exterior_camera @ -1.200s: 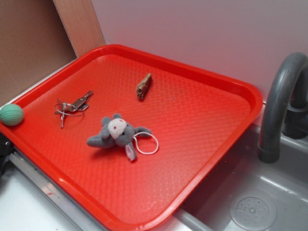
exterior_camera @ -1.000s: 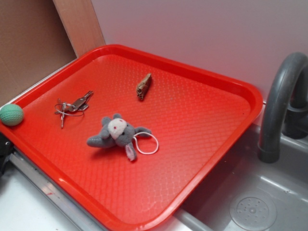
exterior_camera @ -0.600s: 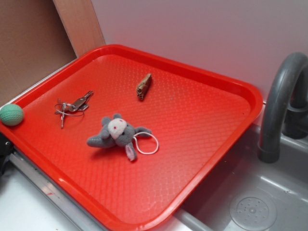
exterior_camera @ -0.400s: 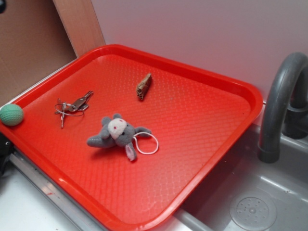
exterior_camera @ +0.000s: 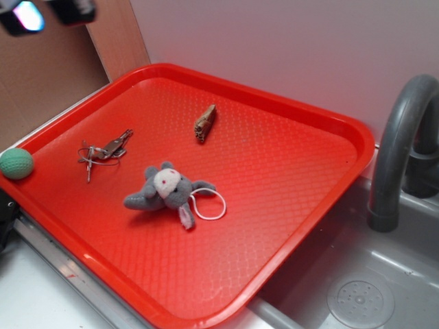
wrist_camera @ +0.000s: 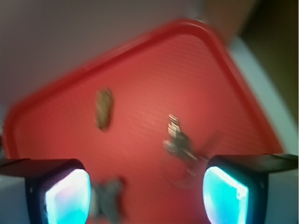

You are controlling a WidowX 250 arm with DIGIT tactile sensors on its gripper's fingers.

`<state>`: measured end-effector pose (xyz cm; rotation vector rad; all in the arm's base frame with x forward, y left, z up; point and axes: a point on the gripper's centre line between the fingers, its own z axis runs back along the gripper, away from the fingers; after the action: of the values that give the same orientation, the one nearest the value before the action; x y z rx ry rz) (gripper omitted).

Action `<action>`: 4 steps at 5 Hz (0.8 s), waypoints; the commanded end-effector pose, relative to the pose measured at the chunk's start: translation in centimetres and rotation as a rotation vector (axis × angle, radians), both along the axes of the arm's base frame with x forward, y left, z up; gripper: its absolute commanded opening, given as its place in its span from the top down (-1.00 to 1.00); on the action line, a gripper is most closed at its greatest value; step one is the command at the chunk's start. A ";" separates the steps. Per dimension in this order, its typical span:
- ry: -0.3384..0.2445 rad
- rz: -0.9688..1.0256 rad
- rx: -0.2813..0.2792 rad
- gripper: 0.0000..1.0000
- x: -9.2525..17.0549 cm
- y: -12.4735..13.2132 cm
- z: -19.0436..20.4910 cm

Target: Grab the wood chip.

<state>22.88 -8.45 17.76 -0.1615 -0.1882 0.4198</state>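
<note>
The wood chip [exterior_camera: 204, 123] is a small brown tapered chunk lying at the far middle of the red tray [exterior_camera: 288, 205]. In the blurred wrist view it shows as a brown sliver [wrist_camera: 103, 108] at upper left. My gripper [exterior_camera: 48, 12] is at the top left corner of the exterior view, high above the tray's left edge and far from the chip. In the wrist view the gripper [wrist_camera: 147, 196] is open and empty, its two pads wide apart.
A bunch of metal keys [exterior_camera: 103, 152] lies at the tray's left. A grey plush toy [exterior_camera: 168, 192] with a white loop lies mid-tray. A green ball [exterior_camera: 15, 163] sits on the tray at its left corner. A grey faucet [exterior_camera: 401, 151] and sink stand at right.
My gripper has come into view at the top left corner of the exterior view. The objects on the tray have not moved.
</note>
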 end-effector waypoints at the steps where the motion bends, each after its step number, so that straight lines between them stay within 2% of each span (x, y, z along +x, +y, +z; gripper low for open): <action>1: -0.092 0.019 -0.063 -1.00 7.7 -1.1 -4.6; 2: -0.065 -0.022 -0.056 -1.00 9.8 -2.5 -7.6; 4: -0.008 -0.078 -0.163 -1.00 11.5 -5.1 -10.9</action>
<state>33.00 -13.21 4.64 -0.3003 -0.0872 0.3671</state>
